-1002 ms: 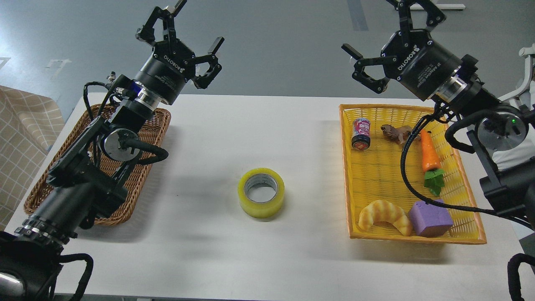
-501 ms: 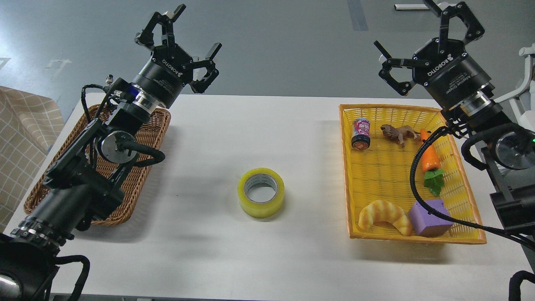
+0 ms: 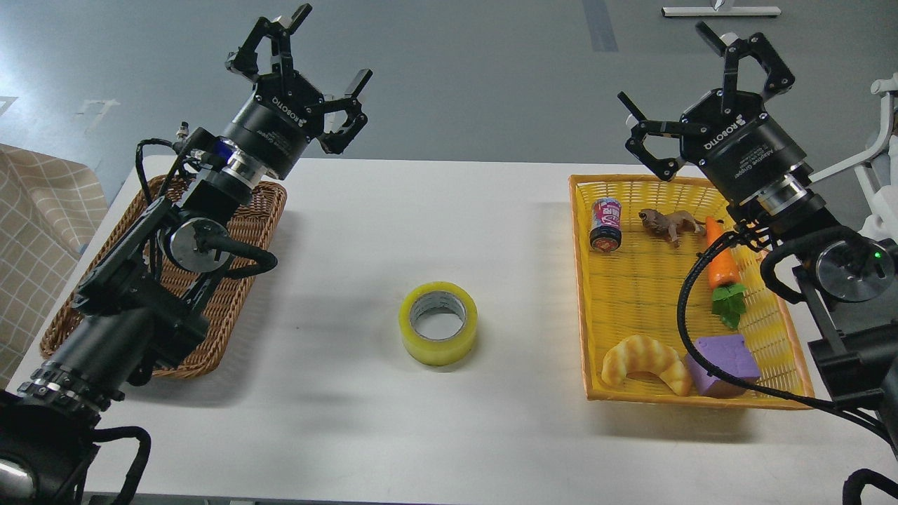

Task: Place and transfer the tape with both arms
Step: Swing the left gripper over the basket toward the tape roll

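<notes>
Since half a second ago, the right gripper has dropped slightly toward the yellow basket, fingers spread, empty. At ten o'clock the left gripper hangs open above the wicker basket. Centre table, the tape roll lies flat, untouched.

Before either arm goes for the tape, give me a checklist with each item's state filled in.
1. Tape free on the table, lying flat, core up: ok.
2. Left hand open, empty: ok.
3. Right hand open, empty: ok.
4. Either hand over the tape: not ok, both are raised far back.
5. Wicker basket free for a drop: cannot tell, the left arm hides much of it.
6. Yellow basket toys clear of the tape: ok.
</notes>
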Motion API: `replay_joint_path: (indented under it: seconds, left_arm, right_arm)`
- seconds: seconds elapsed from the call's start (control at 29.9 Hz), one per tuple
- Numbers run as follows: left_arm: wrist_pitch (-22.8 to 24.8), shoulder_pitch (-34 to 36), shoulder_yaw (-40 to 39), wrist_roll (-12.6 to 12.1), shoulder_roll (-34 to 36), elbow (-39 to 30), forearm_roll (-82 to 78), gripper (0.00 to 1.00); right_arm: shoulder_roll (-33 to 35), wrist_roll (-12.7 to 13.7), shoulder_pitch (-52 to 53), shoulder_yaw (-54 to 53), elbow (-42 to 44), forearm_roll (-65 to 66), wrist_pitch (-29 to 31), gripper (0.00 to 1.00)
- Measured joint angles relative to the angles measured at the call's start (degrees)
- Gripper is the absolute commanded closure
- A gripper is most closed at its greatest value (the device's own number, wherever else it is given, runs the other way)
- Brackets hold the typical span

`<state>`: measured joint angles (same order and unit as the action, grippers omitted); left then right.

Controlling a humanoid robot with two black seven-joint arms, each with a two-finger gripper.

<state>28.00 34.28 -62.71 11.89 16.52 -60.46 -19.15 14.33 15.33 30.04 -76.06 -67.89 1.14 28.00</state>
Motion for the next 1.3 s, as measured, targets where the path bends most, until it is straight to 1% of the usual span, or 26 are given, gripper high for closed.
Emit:
replay_joint_path:
  seconds: [0.1, 0.23, 0.3, 0.5, 0.57, 0.67, 0.77, 0.87, 1.07, 1.3]
  left_arm:
    - [0.00, 0.19, -0.02, 0.01, 0.14, -0.72, -0.12, 0.02]
    - [0.00, 0.38, 0.06, -0.21, 2.34, -2.27, -1.94, 0.02]
    - [0.00, 0.53, 0.05, 0.07, 3.29, -3.26, -4.89, 0.02]
    - [0.00, 0.61, -0.30, 2.24, 6.74, -9.31, -20.62, 0.02]
    - [0.03, 0.59, -0.12, 3.30, 7.67, -10.61, -25.66, 0.02]
    - [0.03, 0.58, -0.07, 5.68, 9.67, -12.42, -35.01, 0.02]
    - [0.03, 0.47, -0.01, 7.17, 11.85, -14.94, -43.56, 0.02]
    - [0.02, 0.19, 0.04, 7.31, 13.81, -17.40, -49.47, 0.02]
    - [-0.01, 0.11, 0.67, 6.90, 16.65, -19.19, -56.70, 0.02]
    - [-0.01, 0.25, 5.73, 6.83, 18.74, -23.33, -73.18, 0.02]
  right_arm:
    - [0.00, -0.07, -0.11, 0.00, 0.00, 0.00, 0.00, 0.00]
    - [0.00, -0.12, -0.25, 0.00, 0.00, 0.00, 0.00, 0.00]
    - [-0.05, -0.15, -0.31, 0.00, 0.00, 0.00, 0.00, 0.00]
    - [-0.07, -0.22, -0.47, 0.00, -0.09, 0.00, 0.00, 0.00]
    - [-0.07, -0.22, -0.51, -0.03, -0.11, 0.00, 0.00, 0.00]
    - [-0.07, -0.22, -0.65, -0.04, -0.14, 0.00, 0.00, 0.00]
    - [-0.07, -0.22, -0.93, -0.03, -0.19, 0.00, 0.00, 0.00]
    - [-0.07, -0.22, -1.20, -0.01, -0.22, 0.00, 0.00, 0.00]
    - [-0.07, -0.22, -1.29, -0.01, -0.22, 0.00, 0.00, 0.00]
    - [-0.10, -0.22, -1.37, -0.01, -0.15, 0.10, 0.00, 0.00]
